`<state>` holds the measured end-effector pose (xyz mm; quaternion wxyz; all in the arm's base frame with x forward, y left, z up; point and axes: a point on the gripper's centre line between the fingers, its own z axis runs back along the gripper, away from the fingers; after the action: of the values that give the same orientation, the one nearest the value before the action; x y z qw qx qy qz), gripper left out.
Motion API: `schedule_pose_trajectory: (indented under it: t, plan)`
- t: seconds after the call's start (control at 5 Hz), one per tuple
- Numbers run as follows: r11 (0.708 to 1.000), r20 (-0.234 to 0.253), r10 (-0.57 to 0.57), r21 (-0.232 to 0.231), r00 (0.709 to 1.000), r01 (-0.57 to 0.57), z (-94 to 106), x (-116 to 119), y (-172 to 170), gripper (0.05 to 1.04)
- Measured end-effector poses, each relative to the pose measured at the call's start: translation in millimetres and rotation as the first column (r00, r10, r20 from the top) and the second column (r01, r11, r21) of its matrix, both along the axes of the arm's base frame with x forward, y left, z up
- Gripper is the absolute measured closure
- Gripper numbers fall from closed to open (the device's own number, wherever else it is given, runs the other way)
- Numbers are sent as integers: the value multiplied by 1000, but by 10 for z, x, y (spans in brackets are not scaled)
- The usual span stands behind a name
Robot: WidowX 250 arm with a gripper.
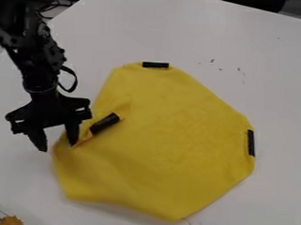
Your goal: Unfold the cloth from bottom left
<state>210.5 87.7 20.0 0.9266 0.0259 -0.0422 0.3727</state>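
"Where's the cloth?"

"The yellow, many-sided fabric cloth lies spread over the middle of the smooth white table; its left edge is turned inward, creased near a short, slanting black strip; another flat black strip sits at the top edge, and a narrow upright black strip at the right edge"

"And the gripper?"

"The black two-finger gripper hangs at the cloth's left edge, beside the slanting strip; its jaws stand wide apart, one finger at the turned-in fold, the other to the left, beyond the cloth; whether the nearer finger touches the fabric, I can't tell"

"Anything else about?"

"A rough-edged, orange-brown object at the bottom left corner of the view, cut off by the edge; small dark specks on the tabletop, above the cloth and below it"
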Motion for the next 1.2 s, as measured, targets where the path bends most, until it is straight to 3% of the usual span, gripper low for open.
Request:
schedule_pose_trajectory:
  t: [0.2, 0.6, 0.8, 1.0, 1.2]
  plan:
    - [999, -26, -28, 43, 999, 29, 172, 91, -54, 85]
    - [987, -124, -80, 130, 989, 96, 775, 285, -201, 83]
    - [981, -143, -99, 154, 985, 121, 962, 370, -252, 83]
    - [977, -150, -110, 164, 983, 134, 1066, 432, -345, 83]
    - [964, -184, -198, 139, 963, 225, 941, 786, -506, 83]
